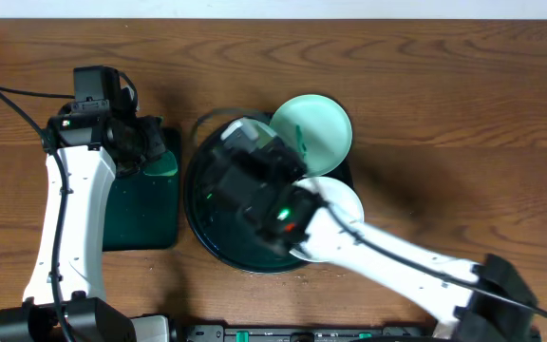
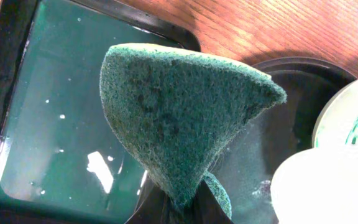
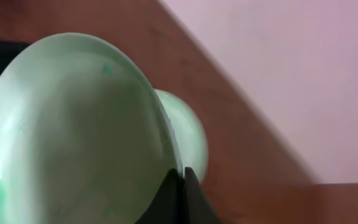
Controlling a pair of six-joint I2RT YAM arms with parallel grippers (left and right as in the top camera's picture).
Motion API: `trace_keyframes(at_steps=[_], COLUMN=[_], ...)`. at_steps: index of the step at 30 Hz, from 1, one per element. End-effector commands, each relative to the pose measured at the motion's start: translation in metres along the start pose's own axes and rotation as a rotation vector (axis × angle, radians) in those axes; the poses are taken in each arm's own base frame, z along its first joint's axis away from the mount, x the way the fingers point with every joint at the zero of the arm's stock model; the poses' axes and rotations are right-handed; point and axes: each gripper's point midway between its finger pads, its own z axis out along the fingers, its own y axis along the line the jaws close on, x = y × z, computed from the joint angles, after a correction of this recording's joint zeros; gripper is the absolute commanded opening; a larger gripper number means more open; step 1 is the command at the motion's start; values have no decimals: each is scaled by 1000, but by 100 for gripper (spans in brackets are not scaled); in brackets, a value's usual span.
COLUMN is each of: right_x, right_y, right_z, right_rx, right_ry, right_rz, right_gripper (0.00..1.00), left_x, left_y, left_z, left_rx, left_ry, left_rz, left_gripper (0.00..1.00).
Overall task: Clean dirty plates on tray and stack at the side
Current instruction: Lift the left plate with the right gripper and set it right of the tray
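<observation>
Early stage: left fingers (image 2: 157, 211) pinch a green sponge (image 2: 179, 112), right fingers (image 3: 166, 200) clamp the rim of a mint plate (image 3: 73, 137) above the round tray (image 1: 202, 201); a smeared plate (image 1: 313, 131) waits, none stacked aside.

green scouring pad (image 2: 179, 118) above a rectangular dark green tray (image 2: 42, 124), wooden table (image 1: 463, 85).

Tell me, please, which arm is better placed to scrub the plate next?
Left, probably: the left claw is shut on the green sponge, over the rectangular tray beside the round tray. The right claw is shut on the rim of a mint plate, so it can only present it.
</observation>
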Motion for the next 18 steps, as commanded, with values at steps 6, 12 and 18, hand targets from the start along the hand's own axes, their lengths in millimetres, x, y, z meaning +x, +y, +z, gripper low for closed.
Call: trace_keyframes(at_steps=[6,12,18], right_x=[-14,38,126], right_y=[-59,-140,-224], right_z=[-13,6,28], right_rx=[-585,-628,-497], right_ry=[-27,97,231], right_rz=[488,780,1025], right_gripper=[1,1,1], left_x=[2,2,2], left_y=[4,4,4], left_z=[3,3,3], left_rx=[-16,-16,-15], left_ry=[12,12,12], left_rz=[-5,-5,-5], left_gripper=[7,7,7])
